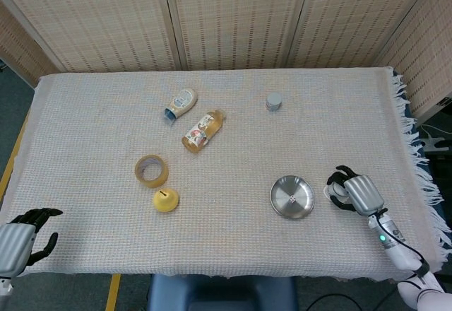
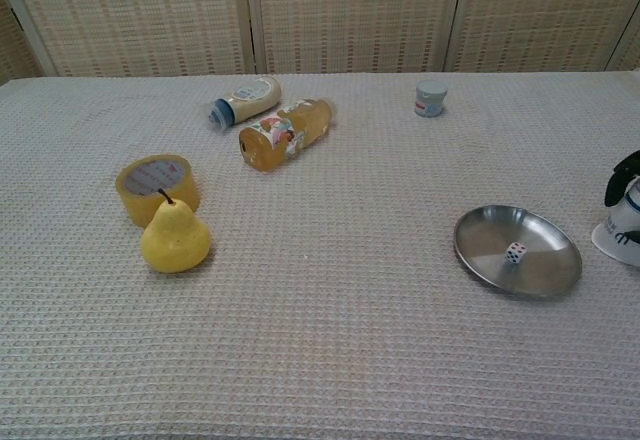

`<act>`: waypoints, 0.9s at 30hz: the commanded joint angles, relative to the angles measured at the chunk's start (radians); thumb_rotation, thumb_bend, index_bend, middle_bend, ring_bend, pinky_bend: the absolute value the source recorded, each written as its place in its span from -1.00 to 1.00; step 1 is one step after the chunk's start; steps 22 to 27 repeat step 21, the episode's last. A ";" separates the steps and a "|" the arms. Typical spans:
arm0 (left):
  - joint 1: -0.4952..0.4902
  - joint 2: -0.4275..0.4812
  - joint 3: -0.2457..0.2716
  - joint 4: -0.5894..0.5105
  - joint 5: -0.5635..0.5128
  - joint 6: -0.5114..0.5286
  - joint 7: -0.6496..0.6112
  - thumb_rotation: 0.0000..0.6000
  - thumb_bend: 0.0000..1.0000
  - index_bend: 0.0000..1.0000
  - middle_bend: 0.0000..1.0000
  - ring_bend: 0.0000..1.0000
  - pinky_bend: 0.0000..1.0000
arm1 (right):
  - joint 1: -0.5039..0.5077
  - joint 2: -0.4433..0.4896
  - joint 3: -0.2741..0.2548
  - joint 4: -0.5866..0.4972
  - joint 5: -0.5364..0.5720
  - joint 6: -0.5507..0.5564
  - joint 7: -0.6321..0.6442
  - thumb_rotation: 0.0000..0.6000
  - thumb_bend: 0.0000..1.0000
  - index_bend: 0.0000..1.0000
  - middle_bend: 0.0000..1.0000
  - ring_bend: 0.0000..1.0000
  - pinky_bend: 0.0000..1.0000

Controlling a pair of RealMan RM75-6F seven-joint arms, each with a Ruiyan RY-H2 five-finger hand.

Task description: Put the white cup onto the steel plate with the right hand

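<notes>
White cup (image 2: pixel 622 232) inside right robot hand (image 1: pixel 355 192)

Steel plate (image 1: pixel 292 197) lies right of centre on the table (image 1: pixel 92 113), a die (image 2: pixel 515 253) on it; white cup (image 2: pixel 622 232) just right of the plate, in the right hand (image 1: pixel 355 193). Pear (image 2: pixel 174 239) sits before the tape roll (image 2: pixel 156 186) at left. Two bottles (image 2: pixel 285 131) lie behind them, small jar (image 2: pixel 430 98) far right-rear.

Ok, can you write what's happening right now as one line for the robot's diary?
right hand: letting go of white cup, right of round steel plate | plate: only small white dice | left hand: empty
</notes>
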 commanded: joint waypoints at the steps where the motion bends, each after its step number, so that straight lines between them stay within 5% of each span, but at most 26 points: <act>1: 0.000 0.000 0.000 0.000 0.000 0.000 -0.001 1.00 -0.14 -0.38 -0.34 -0.41 -0.11 | 0.008 0.001 -0.023 0.016 -0.024 0.006 0.037 1.00 -0.78 -0.72 -0.85 -1.00 -0.60; 5: 0.000 0.000 0.000 0.002 -0.002 -0.002 0.001 1.00 -0.14 -0.38 -0.34 -0.41 -0.11 | 0.009 0.051 -0.040 -0.051 -0.054 0.070 0.009 1.00 -0.84 -1.00 -1.00 -1.00 -0.95; 9: 0.000 -0.001 -0.003 0.003 -0.008 -0.001 0.007 1.00 -0.14 -0.38 -0.34 -0.41 -0.11 | 0.011 0.137 -0.029 -0.219 -0.068 0.151 -0.122 1.00 -0.85 -1.00 -1.00 -1.00 -1.00; 13: 0.000 -0.006 -0.007 0.004 -0.010 0.003 0.022 1.00 -0.14 -0.38 -0.34 -0.41 -0.11 | -0.025 0.213 0.022 -0.449 -0.021 0.201 -0.390 1.00 -0.85 -1.00 -1.00 -1.00 -1.00; 16: -0.001 -0.012 -0.012 0.003 -0.013 0.004 0.037 1.00 -0.14 -0.38 -0.34 -0.41 -0.11 | -0.070 0.259 0.059 -0.614 0.048 0.197 -0.599 1.00 -0.85 -1.00 -1.00 -1.00 -1.00; 21: -0.004 -0.023 -0.015 0.005 -0.015 0.003 0.070 1.00 -0.14 -0.38 -0.34 -0.41 -0.11 | -0.109 0.359 0.077 -0.855 0.135 0.139 -0.770 1.00 -0.86 -1.00 -1.00 -1.00 -0.99; 27: -0.004 -0.023 -0.015 0.005 -0.015 0.003 0.070 1.00 -0.14 -0.38 -0.34 -0.41 -0.11 | -0.109 0.359 0.077 -0.855 0.135 0.139 -0.770 1.00 -0.86 -1.00 -1.00 -1.00 -0.99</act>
